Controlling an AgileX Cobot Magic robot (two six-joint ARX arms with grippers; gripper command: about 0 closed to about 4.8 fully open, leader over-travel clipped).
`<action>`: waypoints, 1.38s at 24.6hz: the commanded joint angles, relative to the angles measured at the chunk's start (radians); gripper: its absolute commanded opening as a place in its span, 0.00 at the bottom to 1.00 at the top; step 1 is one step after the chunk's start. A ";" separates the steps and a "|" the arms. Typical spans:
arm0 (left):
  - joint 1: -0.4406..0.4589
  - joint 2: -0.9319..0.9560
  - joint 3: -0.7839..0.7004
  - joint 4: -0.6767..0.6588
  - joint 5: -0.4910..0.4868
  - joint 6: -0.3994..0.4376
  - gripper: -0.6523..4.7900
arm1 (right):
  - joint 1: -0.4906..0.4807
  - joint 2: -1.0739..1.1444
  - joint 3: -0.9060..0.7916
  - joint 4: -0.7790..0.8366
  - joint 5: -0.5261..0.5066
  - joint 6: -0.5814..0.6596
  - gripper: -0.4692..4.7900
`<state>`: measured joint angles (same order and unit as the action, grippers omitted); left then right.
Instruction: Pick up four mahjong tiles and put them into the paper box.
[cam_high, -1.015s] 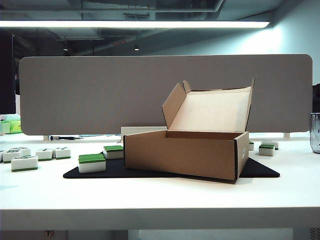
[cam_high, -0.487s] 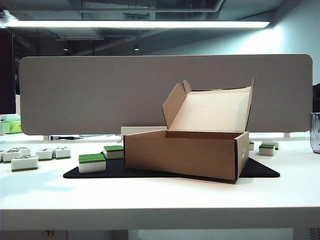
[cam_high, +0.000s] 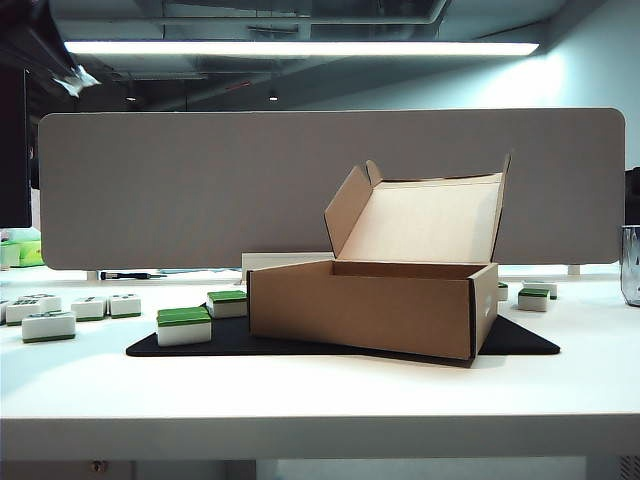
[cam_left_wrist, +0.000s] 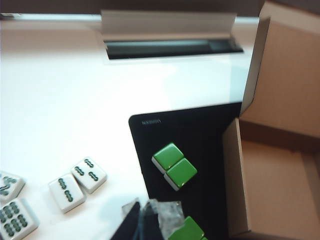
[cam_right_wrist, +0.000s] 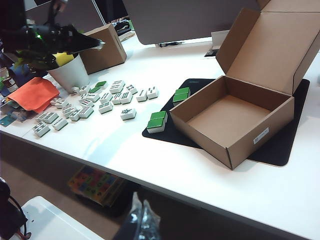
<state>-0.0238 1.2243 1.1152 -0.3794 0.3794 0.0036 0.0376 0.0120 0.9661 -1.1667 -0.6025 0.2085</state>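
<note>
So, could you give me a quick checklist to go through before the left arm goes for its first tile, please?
1. Paper box lid open: ok.
2. Box interior empty, no tiles in yet: ok.
3. Green-backed mahjong tiles lying free on the black mat: ok.
4. Left gripper above the mat's edge near the tiles: not ok, still high up and left of the mat.
5. Left gripper open for a pick: not ok, shut.
6. Right gripper off the table, clear of the box: ok.

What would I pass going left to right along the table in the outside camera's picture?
White mahjong tiles → green-backed tiles on the black mat → open paper box → two more tiles → a clear container.
</note>
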 joint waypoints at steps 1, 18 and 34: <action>-0.030 0.075 0.083 -0.063 0.001 0.079 0.11 | 0.000 -0.012 0.001 0.010 -0.002 -0.005 0.09; -0.191 0.429 0.463 -0.348 -0.145 0.330 0.11 | 0.000 -0.012 0.001 -0.016 0.002 -0.031 0.09; -0.313 0.618 0.475 -0.589 -0.200 0.607 0.53 | 0.000 -0.012 0.001 -0.018 0.001 -0.031 0.09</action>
<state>-0.3347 1.8374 1.5871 -0.9409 0.1761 0.5667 0.0372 0.0120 0.9642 -1.1942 -0.6018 0.1822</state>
